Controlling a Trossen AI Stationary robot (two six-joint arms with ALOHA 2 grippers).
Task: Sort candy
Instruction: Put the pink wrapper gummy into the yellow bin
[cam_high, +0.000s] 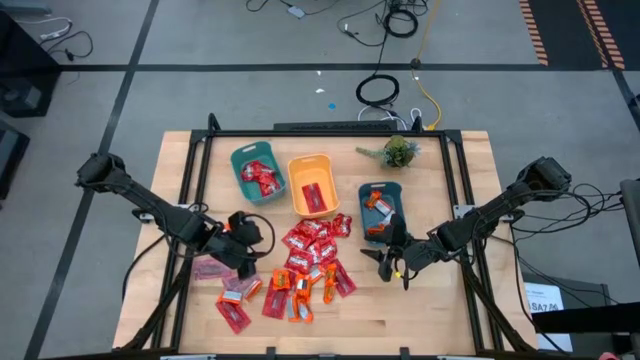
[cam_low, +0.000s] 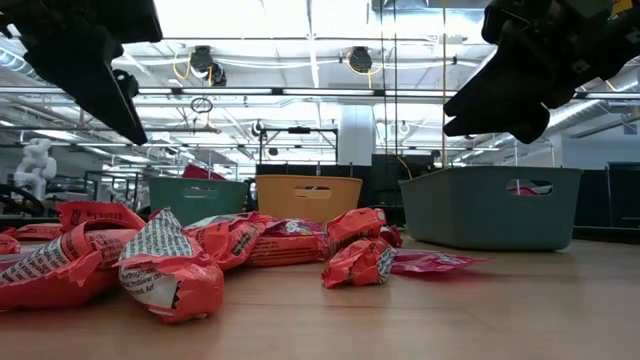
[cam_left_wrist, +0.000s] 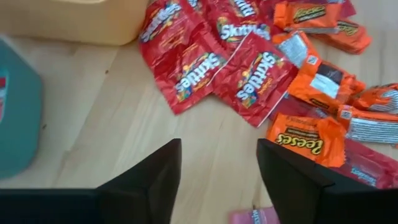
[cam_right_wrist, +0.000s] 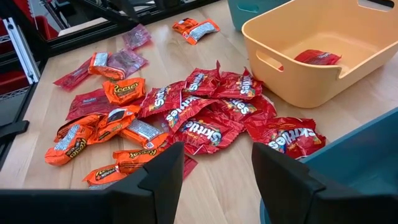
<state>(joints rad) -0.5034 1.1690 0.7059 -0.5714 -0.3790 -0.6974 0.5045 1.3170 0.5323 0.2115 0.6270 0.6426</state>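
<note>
Both pincers hang above the wooden table (cam_high: 420, 310) with fingers spread and nothing between them. Left gripper (cam_high: 243, 243) hovers at the left edge of the candy (cam_high: 305, 265); its two dark fingers (cam_left_wrist: 146, 186) frame bare wood, and just ahead of them lie red Skittles packets (cam_left_wrist: 249, 78) overlapping one another, with orange Reese's wrappers (cam_left_wrist: 305, 140) beside those. A pink packet corner (cam_left_wrist: 255, 216) shows right beneath its fingertips. Farther ahead of it stands the yellow-orange bin (cam_left_wrist: 68, 22), and off to one side the wall of a teal bin (cam_left_wrist: 18, 112).

Right gripper (cam_high: 388, 258) is released too, hovering just in front of the small teal bin (cam_high: 381, 210), on the opposite side of the heap. Closest ahead of its fingers (cam_right_wrist: 155, 180) sit the red packets, then orange ones and a few mauve packets (cam_right_wrist: 127, 59) farther off. To its side the orange bin (cam_right_wrist: 323, 46) holds one red packet (cam_right_wrist: 317, 57). Beyond, at the table's back, sits the larger teal bin (cam_high: 257, 170) with red packets inside and a small green plant (cam_high: 398, 152).
</note>
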